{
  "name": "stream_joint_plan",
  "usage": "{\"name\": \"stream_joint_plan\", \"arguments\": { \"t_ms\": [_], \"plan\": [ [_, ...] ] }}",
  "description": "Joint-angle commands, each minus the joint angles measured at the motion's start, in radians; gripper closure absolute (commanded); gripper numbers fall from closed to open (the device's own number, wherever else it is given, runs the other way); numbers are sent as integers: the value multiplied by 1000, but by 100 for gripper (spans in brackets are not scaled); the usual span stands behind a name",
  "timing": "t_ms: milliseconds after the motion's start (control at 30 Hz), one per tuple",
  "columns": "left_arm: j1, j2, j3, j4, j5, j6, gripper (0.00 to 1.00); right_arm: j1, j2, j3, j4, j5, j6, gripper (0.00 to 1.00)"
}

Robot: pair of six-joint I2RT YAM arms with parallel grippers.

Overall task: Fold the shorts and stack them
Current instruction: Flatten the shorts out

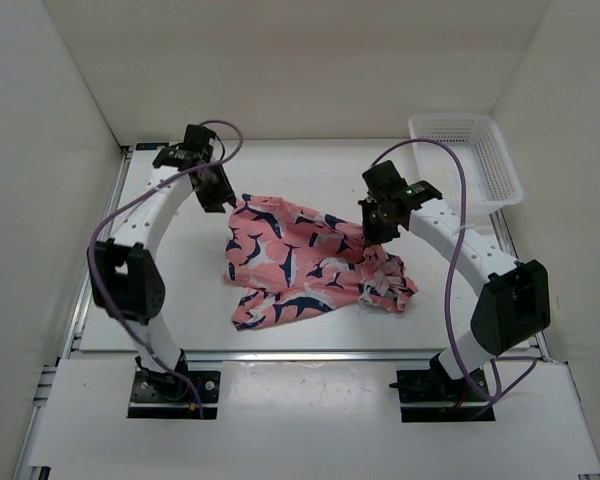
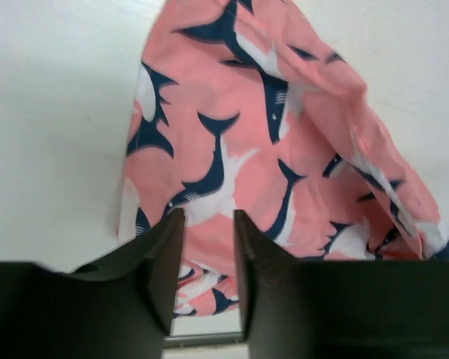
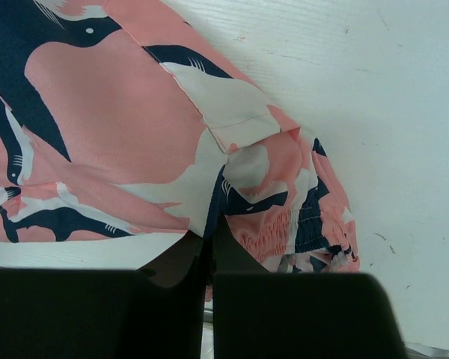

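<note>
- Left pincer (image 1: 218, 192) hangs over the far-left corner of the shorts (image 1: 300, 262) with its jaws apart by a narrow gap. In its wrist view (image 2: 208, 224) the shark-printed cloth (image 2: 277, 149) shows through that gap, and nothing is clamped.
- Right pincer (image 1: 378, 226) has its jaws pressed together on a fold at the right side of the shorts. In its wrist view (image 3: 209, 243) the cloth (image 3: 112, 127) creases up into the closed tips.
- Between the two pincers the shorts lie rumpled on the middle of the bench (image 1: 310, 170), spreading from far left to near right. A bunched elastic end and the white drawstring (image 1: 378, 285) sit at the near right.
- Bare bench shows on the far side of the shorts, in a strip along the left up to the rail edge, and in a band along the near edge in front of the arm bases.
- At the far-right corner stands a white basket (image 1: 467, 158), well apart from the shorts and to the right of the right pincer.
- White walls (image 1: 40, 200) close the bench in at left, far and right.
- From above, the right pincer covers the spot it grips.
- Each wrist view cuts the shorts off at the frame edges, and the dark fingers hide the cloth nearest them.
- Whether the far-left edge of the cloth rests on the bench or stands raised cannot be told.
</note>
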Motion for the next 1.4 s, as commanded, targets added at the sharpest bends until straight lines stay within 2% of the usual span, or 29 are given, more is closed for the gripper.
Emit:
{"name": "stream_joint_plan", "arguments": {
  "t_ms": [0,33,67,133,200,300,500,567,633,667,700,767,800,833,867,900,967,1100,1233,1367],
  "plan": [
    [25,181,175,1,19,41,54,-9,-40,5,7,9,-24,100],
    [25,226,224,1,19,41,31,-9,-40,5,7,9,-24,100],
    [25,271,272,-22,19,41,20,-9,-40,5,7,9,-24,100],
    [25,397,414,-47,19,41,4,-9,-40,15,7,9,-24,100],
    [25,504,528,-71,34,41,0,-9,-40,15,7,-1,-24,100],
    [16,611,626,-113,-9,7,0,-9,-40,15,-3,-2,-24,100],
    [7,733,671,-96,2,-27,0,-18,-29,15,-13,-11,-24,100],
    [-2,771,683,-87,11,-36,5,-18,-29,24,-13,-11,-34,100],
    [-3,771,673,-87,20,-48,20,-18,-20,24,-13,-11,-43,100],
    [-3,771,662,-70,29,-48,42,-18,-20,33,-22,-11,-43,100],
    [-3,771,662,-58,30,-48,58,-27,-10,33,-22,-11,-43,100],
    [-3,750,649,-48,30,-62,84,-27,-10,33,-22,-11,-43,100],
    [-3,750,649,-48,20,-62,90,-27,-10,33,-22,-11,-43,100],
    [-3,721,649,-48,20,-62,90,-27,-10,33,-22,-11,-43,100],
    [-3,708,649,-48,20,-62,90,-27,-10,33,-22,3,-31,94],
    [-3,692,637,-48,8,-62,90,-27,-10,33,-22,3,-31,81],
    [-12,636,591,-48,-3,-62,90,-27,-1,24,-22,3,-18,68],
    [-21,551,496,-27,-23,-53,90,-27,22,13,-11,3,1,68],
    [-39,481,401,1,-23,-53,90,-27,1,13,-11,-37,43,27],
    [-62,437,347,22,-23,-53,90,-27,-62,-22,10,-46,64,29]
  ]
}}
